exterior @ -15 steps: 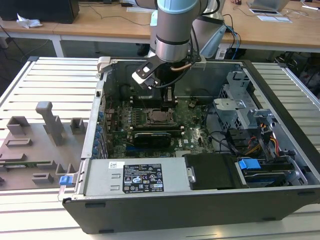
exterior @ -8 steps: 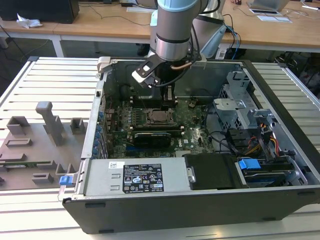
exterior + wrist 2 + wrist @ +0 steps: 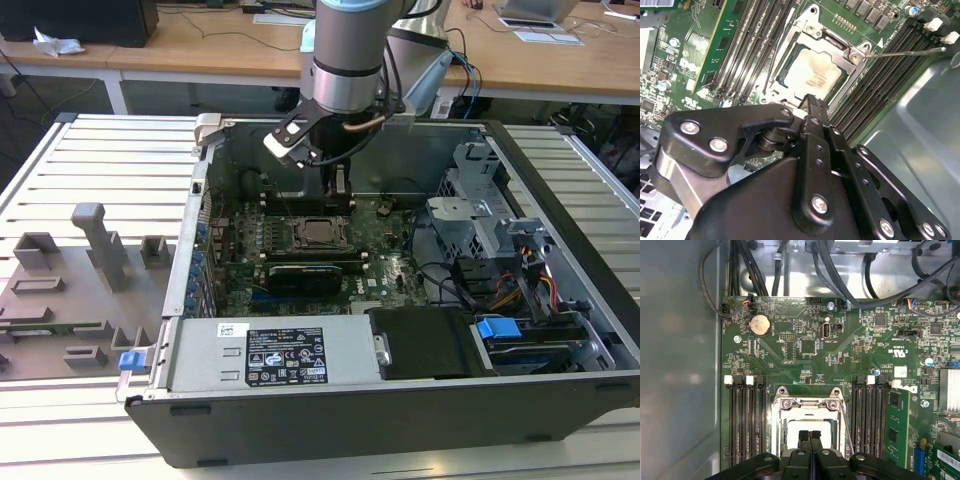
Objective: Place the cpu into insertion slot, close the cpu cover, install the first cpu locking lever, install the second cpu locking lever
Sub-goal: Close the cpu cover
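Observation:
The cpu (image 3: 812, 75), a silver-grey square, lies in the insertion slot (image 3: 318, 232) on the green motherboard. The cpu cover (image 3: 836, 46), a thin metal frame, lies flat around the chip; in the first wrist view the cpu cover (image 3: 807, 404) frames the pale chip (image 3: 790, 430). One thin wire lever (image 3: 905, 52) stands out sideways over the memory slots. A second lever (image 3: 776, 57) runs along the socket's other side. My gripper (image 3: 809, 435) hovers just above the socket's edge, its black fingers pressed together with nothing between them. In the exterior view the gripper (image 3: 336, 192) hangs over the socket.
Long black memory slots (image 3: 746, 420) flank the socket on both sides. The case's grey wall (image 3: 680, 365) stands close beside the board. Black cables (image 3: 840, 270) cross the board's far edge. A power supply (image 3: 270, 350) and drive bays (image 3: 500, 260) fill the case's other parts.

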Controlling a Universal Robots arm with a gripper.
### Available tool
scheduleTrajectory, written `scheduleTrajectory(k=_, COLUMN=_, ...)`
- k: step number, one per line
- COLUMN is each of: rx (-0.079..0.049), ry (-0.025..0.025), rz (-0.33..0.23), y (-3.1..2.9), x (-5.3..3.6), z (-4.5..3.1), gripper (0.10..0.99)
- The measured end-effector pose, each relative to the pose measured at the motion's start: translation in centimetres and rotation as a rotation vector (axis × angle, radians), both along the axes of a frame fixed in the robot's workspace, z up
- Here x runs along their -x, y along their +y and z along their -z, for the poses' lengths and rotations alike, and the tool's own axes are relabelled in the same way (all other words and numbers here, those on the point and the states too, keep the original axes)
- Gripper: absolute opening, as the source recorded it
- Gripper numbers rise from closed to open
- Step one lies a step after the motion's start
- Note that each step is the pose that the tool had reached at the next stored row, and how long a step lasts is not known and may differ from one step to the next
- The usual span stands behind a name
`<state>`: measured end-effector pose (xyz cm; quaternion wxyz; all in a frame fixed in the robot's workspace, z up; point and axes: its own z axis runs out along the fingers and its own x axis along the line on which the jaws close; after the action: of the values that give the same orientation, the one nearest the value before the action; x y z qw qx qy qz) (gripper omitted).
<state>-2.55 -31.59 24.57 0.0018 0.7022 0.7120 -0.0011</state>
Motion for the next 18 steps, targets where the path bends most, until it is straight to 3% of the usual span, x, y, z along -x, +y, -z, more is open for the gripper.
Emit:
scheduleTrajectory(k=5, rx=0.0, ry=0.0, rz=0.0, y=0.0, x=0.0, z=-0.78, gripper=0.106)
scheduleTrajectory(k=18, rx=0.0, ry=0.0, rz=-0.002, y=0.0, x=0.0, z=-1.68, gripper=0.106)
